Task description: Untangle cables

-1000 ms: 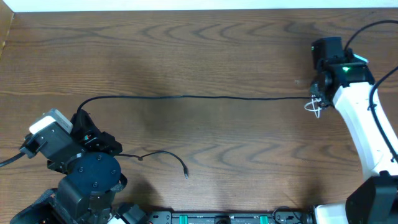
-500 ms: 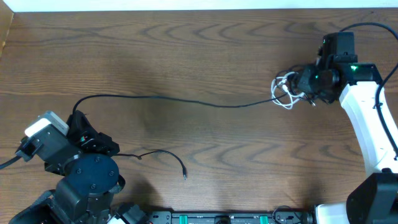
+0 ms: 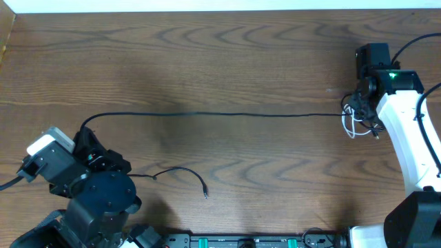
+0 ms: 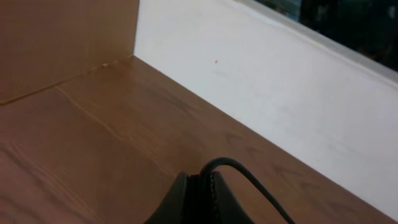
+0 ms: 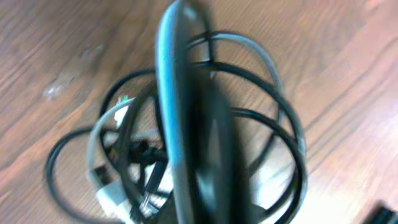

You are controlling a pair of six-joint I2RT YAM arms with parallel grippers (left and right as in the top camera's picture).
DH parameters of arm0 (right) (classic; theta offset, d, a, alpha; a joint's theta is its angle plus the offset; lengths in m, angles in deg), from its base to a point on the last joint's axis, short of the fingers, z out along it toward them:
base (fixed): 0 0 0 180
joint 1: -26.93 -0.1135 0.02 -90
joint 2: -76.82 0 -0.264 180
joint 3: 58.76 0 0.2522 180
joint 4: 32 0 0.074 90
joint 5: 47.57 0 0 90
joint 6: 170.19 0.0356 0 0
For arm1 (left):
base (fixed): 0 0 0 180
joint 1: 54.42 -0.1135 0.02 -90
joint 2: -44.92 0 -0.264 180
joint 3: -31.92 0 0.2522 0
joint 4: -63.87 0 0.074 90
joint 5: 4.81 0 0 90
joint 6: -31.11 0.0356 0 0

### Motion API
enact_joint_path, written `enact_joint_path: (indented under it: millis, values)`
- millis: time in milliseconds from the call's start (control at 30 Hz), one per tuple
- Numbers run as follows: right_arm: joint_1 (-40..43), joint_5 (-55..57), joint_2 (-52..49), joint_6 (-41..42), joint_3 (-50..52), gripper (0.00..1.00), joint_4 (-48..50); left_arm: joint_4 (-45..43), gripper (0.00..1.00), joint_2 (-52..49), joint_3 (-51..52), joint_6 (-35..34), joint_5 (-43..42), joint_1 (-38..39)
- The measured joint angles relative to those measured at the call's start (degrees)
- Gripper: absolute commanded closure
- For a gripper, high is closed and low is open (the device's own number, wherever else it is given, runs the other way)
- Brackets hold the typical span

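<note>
short black cable: lies loose on the table near the front edge, left of centre. Its plug end is free and its other end is hidden under the left arm.
left gripper: over the left side of the table, midway between front and back, fingers pressed together on the end of the long black cable.
long black cable: runs almost straight across the table's middle towards the right edge.
cable bundle: white and black loops near the right edge, where the long black cable ends.
right gripper: at the bundle, fingers closed with loops caught around them. The wrist view is blurred.
</note>
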Motion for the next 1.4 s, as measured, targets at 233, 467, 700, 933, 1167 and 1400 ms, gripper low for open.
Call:
enact_joint_path:
  millis: [233, 467, 700, 933, 1167, 1400]
  values:
    - [0.17, 0.90, 0.00, 0.35, 0.02, 0.90, 2.01, 3.32, 0.92, 0.04, 0.00, -4.26, 2.25, 0.00]
    - [0.22, -14.69, 0.00, -6.34, 0.02, 0.41, 6.43, 3.39, 0.92, 0.04, 0.00, -6.23, 2.73, 0.00]
    - [0.09, -25.90, 0.00, -10.51, 0.02, 0.12, 5.88, 1.97, 0.92, 0.04, 0.00, -7.50, 1.31, -0.02]
    - [-3.54, -45.83, 0.00, -22.14, 0.02, 0.05, 6.47, -2.51, 0.93, 0.04, 0.00, -7.82, -4.74, -0.02]
    - [-13.99, -50.60, 0.00, -27.02, 0.02, 0.01, 6.56, -2.80, 0.92, 0.04, 0.00, -6.99, -8.00, -0.02]
    - [-24.98, -50.49, -0.42, -27.19, 0.07, 0.01, 10.67, -3.56, 0.92, -1.29, 0.00, -3.56, -12.76, -0.04]
